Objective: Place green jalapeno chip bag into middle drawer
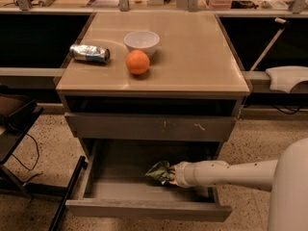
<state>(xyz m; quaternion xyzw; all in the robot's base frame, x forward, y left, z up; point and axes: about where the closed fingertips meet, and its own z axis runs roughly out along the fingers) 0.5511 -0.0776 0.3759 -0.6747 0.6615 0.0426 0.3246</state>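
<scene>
The green jalapeno chip bag (160,172), crumpled green foil, is at the tip of my white arm inside the open middle drawer (144,209). It sits just above the grey tray, right of its centre. My gripper (169,173) reaches in from the right and is opening at the bag's right end. The bag and the arm's end hide most of the fingers. The drawer is pulled out towards the camera, with its plain front panel lowest in view.
Above the open drawer is a closed grey drawer front with pale scratch marks (154,127). On the beige cabinet top (202,61) lie a crushed silver-blue can (90,53), an orange (137,62) and a white bowl (141,41). A black stand (14,124) is at the left.
</scene>
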